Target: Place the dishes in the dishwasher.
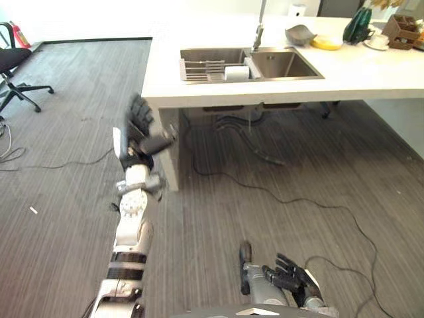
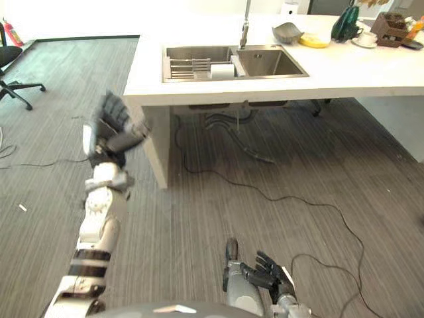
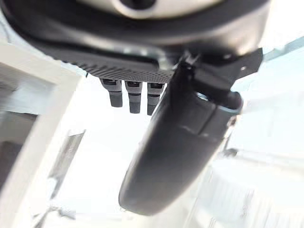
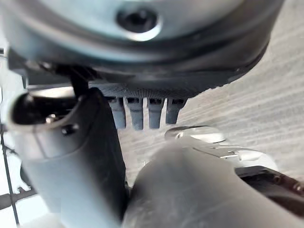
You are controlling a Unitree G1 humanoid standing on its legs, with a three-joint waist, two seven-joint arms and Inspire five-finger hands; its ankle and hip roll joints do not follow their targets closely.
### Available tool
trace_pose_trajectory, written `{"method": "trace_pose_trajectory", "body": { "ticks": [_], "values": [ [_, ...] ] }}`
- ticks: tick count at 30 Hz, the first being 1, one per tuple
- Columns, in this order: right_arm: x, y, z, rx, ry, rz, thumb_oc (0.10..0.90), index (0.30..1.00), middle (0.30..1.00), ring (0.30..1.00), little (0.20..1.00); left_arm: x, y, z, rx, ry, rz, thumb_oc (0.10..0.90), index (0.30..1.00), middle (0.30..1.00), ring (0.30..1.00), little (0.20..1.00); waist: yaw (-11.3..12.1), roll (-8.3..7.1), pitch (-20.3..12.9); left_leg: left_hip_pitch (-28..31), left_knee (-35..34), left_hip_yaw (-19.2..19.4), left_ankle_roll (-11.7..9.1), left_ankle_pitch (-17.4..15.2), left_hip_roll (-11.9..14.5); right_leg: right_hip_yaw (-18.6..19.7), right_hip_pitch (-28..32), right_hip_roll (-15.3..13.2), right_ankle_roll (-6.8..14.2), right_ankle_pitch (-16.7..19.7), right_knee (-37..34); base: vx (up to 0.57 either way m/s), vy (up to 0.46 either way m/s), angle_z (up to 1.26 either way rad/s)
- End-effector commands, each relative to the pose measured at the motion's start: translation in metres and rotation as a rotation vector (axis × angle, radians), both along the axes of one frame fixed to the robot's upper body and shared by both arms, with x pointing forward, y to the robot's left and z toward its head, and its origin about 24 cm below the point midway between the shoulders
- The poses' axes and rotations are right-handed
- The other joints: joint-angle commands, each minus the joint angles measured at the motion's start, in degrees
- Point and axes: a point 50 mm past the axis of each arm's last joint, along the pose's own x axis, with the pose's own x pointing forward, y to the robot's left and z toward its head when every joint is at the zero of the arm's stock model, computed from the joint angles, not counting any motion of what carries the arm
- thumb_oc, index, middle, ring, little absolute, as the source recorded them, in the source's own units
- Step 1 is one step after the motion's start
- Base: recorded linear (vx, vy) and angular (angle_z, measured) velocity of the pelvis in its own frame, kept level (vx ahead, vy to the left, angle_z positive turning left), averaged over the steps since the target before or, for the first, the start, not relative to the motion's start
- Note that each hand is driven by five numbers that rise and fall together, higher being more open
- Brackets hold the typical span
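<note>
Left hand (image 1: 141, 132) is raised by the counter's (image 1: 199, 83) corner, fingers spread and empty. Right hand (image 1: 289, 277) hangs low over the floor, fingers loosely spread, empty. One dish rack (image 1: 203, 69) and one white cup (image 1: 236, 73) sit in the two-basin sink (image 1: 285, 65); one grey bowl (image 1: 299, 34) and one yellow plate (image 1: 326, 43) rest on the counter behind it.

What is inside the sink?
In the sink's left basin sits a metal dish rack with a white thing beside it. The right basin looks bare. Anything beneath the rack is hidden.
</note>
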Motion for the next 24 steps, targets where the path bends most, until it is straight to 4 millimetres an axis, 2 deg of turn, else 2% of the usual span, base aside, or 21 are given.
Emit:
{"method": "trace_pose_trajectory", "body": {
  "ticks": [1, 3, 4, 5, 6, 7, 9, 10, 11, 12, 13, 14, 15, 16, 18, 19, 20, 21, 22, 23, 24],
  "values": [
    [-0.002, -0.014, 0.004, -0.044, -0.013, 0.028, 0.800, 0.900, 0.900, 0.900, 0.900, 0.014, -0.003, 0.027, 0.160, -0.011, 0.109, 0.800, 0.900, 0.900, 0.900, 0.900, -3.1, 1.15, -0.1, 1.5, -5.3, -3.8, -5.2, 0.9, 2.2, -0.6, 5.7, -1.8, 3.8, 13.3, -8.5, 0.45, -0.151, 0.60],
    [-0.010, -0.014, 0.002, -0.041, 0.006, 0.024, 0.800, 0.900, 0.900, 0.900, 0.900, 0.014, -0.003, 0.044, 0.188, -0.063, 0.147, 0.800, 0.900, 0.900, 0.900, 0.900, -4.2, 1.00, -1.7, 3.7, -5.3, -5.3, -5.8, -1.1, 2.3, 0.5, 8.1, -1.4, 3.4, 13.2, -8.6, 0.46, -0.188, 0.52],
    [-0.010, -0.015, 0.002, -0.046, 0.005, 0.029, 0.800, 0.900, 0.900, 0.900, 0.900, 0.015, -0.005, 0.046, 0.204, -0.066, 0.150, 0.800, 0.900, 0.900, 0.900, 0.900, -4.9, 1.05, -2.0, 4.8, -5.3, -5.8, -6.0, -2.0, 2.7, 1.7, 8.8, -1.1, 3.5, 14.7, -8.8, 0.40, -0.190, 0.57],
    [-0.010, -0.017, 0.003, -0.051, 0.007, 0.032, 0.800, 0.900, 0.900, 0.900, 0.900, 0.014, -0.005, 0.051, 0.222, -0.083, 0.163, 0.800, 0.900, 0.900, 0.900, 0.900, -4.9, 1.51, -2.7, 5.3, -5.3, -6.1, -6.5, -2.3, 3.1, 1.2, 9.6, -1.0, 3.4, 15.1, -9.3, 0.41, -0.253, 0.67],
    [-0.004, -0.019, 0.004, -0.063, 0.001, 0.052, 0.800, 0.900, 0.900, 0.900, 0.900, 0.014, 0.000, 0.058, 0.252, -0.102, 0.187, 0.800, 0.900, 0.900, 0.900, 0.900, -4.9, 2.35, -3.4, 6.4, -5.3, -6.4, -6.9, -1.6, 4.3, 0.3, 10.0, -0.2, 3.1, 15.9, -9.2, 0.36, -0.281, 0.45],
    [0.000, -0.022, 0.005, -0.073, -0.006, 0.067, 0.800, 0.900, 0.900, 0.900, 0.900, 0.016, 0.000, 0.058, 0.270, -0.097, 0.170, 0.800, 0.900, 0.900, 0.900, 0.900, -5.5, 2.65, -3.7, 6.7, -5.3, -6.7, -7.5, 0.4, 5.1, 0.3, 10.3, 0.3, 2.5, 16.6, -9.2, 0.34, -0.302, 0.12],
    [0.011, -0.030, 0.010, -0.103, -0.027, 0.092, 0.800, 0.900, 0.900, 0.900, 0.900, 0.019, 0.002, 0.057, 0.300, -0.074, 0.147, 0.800, 0.900, 0.900, 0.900, 0.900, -4.9, 3.64, -4.0, 3.7, 3.5, -6.5, -9.5, 4.6, 6.3, -1.0, 13.2, 1.3, 1.3, 15.5, -10.2, 0.24, -0.223, -0.02],
    [0.011, -0.030, 0.010, -0.103, -0.027, 0.092, 0.800, 0.900, 0.900, 0.900, 0.900, 0.019, 0.002, 0.057, 0.300, -0.074, 0.147, 0.800, 0.900, 0.900, 0.900, 0.900, -5.0, 3.70, -4.0, 3.4, 3.8, -6.7, -9.6, 4.4, 6.4, -1.1, 13.2, 1.3, 1.3, 15.5, -10.2, 0.29, -0.295, 0.07],
    [0.021, -0.037, 0.014, -0.120, -0.050, 0.111, 0.800, 0.900, 0.900, 0.900, 0.900, 0.024, 0.006, 0.051, 0.355, -0.021, 0.126, 0.800, 0.900, 0.900, 0.900, 0.900, -4.2, 3.77, -3.2, -1.8, 17.9, -5.1, -11.7, 10.6, 7.5, -2.3, 16.9, 1.7, -0.4, 13.0, -10.2, 0.32, -0.393, 0.13],
    [0.033, -0.044, 0.020, -0.148, -0.074, 0.126, 0.800, 0.900, 0.900, 0.900, 0.900, 0.027, 0.005, 0.048, 0.369, 0.001, 0.073, 0.800, 0.900, 0.900, 0.900, 0.900, -1.7, 1.50, -1.1, -7.9, 29.4, -7.2, -11.9, 13.1, 3.2, -2.0, 19.8, 0.1, -2.2, 11.6, -10.2, 0.35, -0.382, 0.22],
    [0.033, -0.044, 0.020, -0.148, -0.074, 0.126, 0.800, 0.900, 0.900, 0.900, 0.900, 0.027, 0.005, 0.048, 0.369, 0.001, 0.073, 0.800, 0.900, 0.900, 0.900, 0.900, -1.8, 1.87, -1.2, -7.9, 29.8, -7.3, -11.9, 12.4, 3.6, -2.2, 20.0, 0.4, -2.1, 11.2, -10.2, 0.23, -0.289, 0.23],
    [0.039, -0.044, 0.022, -0.142, -0.084, 0.125, 0.800, 0.900, 0.900, 0.900, 0.900, 0.027, 0.009, 0.046, 0.393, 0.026, 0.081, 0.800, 0.900, 0.900, 0.900, 0.900, -1.0, 1.11, -0.4, -9.9, 34.3, -6.6, -12.0, 12.1, 2.1, -1.7, 21.2, 0.1, -2.7, 10.9, -10.2, 0.10, -0.086, 0.00],
    [0.039, -0.045, 0.022, -0.142, -0.084, 0.125, 0.800, 0.900, 0.900, 0.900, 0.900, 0.027, 0.009, 0.046, 0.393, 0.026, 0.081, 0.800, 0.900, 0.900, 0.900, 0.900, -1.0, 1.15, -0.4, -10.0, 34.4, -6.6, -12.0, 12.1, 2.2, -1.7, 21.2, 0.1, -2.7, 10.9, -10.2, 0.24, -0.254, -0.11],
    [0.038, -0.045, 0.023, -0.144, -0.084, 0.143, 0.800, 0.900, 0.900, 0.900, 0.900, 0.028, 0.007, 0.043, 0.412, 0.048, 0.052, 0.800, 0.900, 0.900, 0.900, 0.900, 0.1, -0.10, 0.3, -14.7, 35.0, -3.6, -11.2, 12.2, 2.4, -1.2, 23.4, -0.4, -3.7, 9.6, -10.2, 0.25, -0.193, -0.07],
    [0.035, -0.050, 0.022, -0.157, -0.065, 0.143, 0.800, 0.900, 0.900, 0.900, 0.900, 0.029, 0.003, 0.044, 0.473, 0.056, 0.016, 0.800, 0.900, 0.900, 0.900, 0.900, 1.5, 0.28, 0.7, -18.8, 29.6, -1.6, -10.4, 11.7, 2.2, -1.2, 25.2, 0.3, -3.8, 8.0, -10.2, 0.33, -0.139, 0.28],
    [0.033, -0.052, 0.022, -0.162, -0.059, 0.136, 0.800, 0.900, 0.900, 0.900, 0.900, 0.028, 0.000, 0.042, 0.509, 0.063, -0.011, 0.800, 0.900, 0.900, 0.900, 0.900, 2.1, 0.84, 0.8, -20.1, 23.7, -0.5, -9.6, 11.3, 2.7, -1.1, 26.2, 1.0, -3.8, 6.8, -10.2, 0.33, -0.007, 0.21],
    [0.031, -0.053, 0.021, -0.164, -0.050, 0.129, 0.800, 0.900, 0.900, 0.900, 0.900, 0.028, -0.003, 0.040, 0.544, 0.071, -0.029, 0.800, 0.900, 0.900, 0.900, 0.900, 2.6, 1.57, 0.7, -21.0, 17.2, 0.1, -8.7, 11.0, 3.1, -1.1, 26.7, 1.9, -3.5, 6.1, -10.2, 0.24, 0.019, 0.03],
    [0.031, -0.053, 0.021, -0.164, -0.050, 0.129, 0.800, 0.900, 0.900, 0.900, 0.900, 0.028, -0.003, 0.040, 0.544, 0.071, -0.029, 0.800, 0.900, 0.900, 0.900, 0.900, 2.6, 1.57, 0.7, -21.0, 17.2, 0.1, -8.7, 11.0, 3.1, -1.1, 26.7, 1.9, -3.5, 6.1, -10.2, 0.22, 0.033, -0.06],
    [0.028, -0.055, 0.021, -0.168, -0.038, 0.123, 0.800, 0.900, 0.900, 0.900, 0.900, 0.027, -0.004, 0.038, 0.589, 0.082, -0.046, 0.800, 0.900, 0.900, 0.900, 0.900, 3.2, 2.12, 0.7, -20.3, 11.7, -0.1, -8.1, 11.2, 2.5, -1.0, 27.4, 2.6, -3.5, 5.4, -10.2, 0.25, 0.035, -0.04],
    [0.024, -0.056, 0.019, -0.169, -0.026, 0.119, 0.800, 0.900, 0.900, 0.900, 0.900, 0.024, -0.004, 0.037, 0.615, 0.085, -0.056, 0.800, 0.900, 0.900, 0.900, 0.900, 3.8, 2.84, 0.7, -19.6, 3.8, -0.3, -8.4, 14.3, 2.2, -0.8, 28.6, 3.5, -3.5, 4.3, -10.2, 0.45, 0.068, -0.37],
    [0.023, -0.055, 0.018, -0.173, -0.010, 0.140, 0.800, 0.900, 0.900, 0.900, 0.900, 0.021, -0.007, 0.040, 0.675, 0.070, -0.077, 0.800, 0.900, 0.900, 0.900, 0.900, 4.8, 3.20, 0.4, -19.9, -1.6, -0.4, -9.5, 16.8, 3.1, -0.9, 31.0, 4.0, -3.5, 2.7, -10.2, 0.39, 0.066, -0.42]
  ]
}}
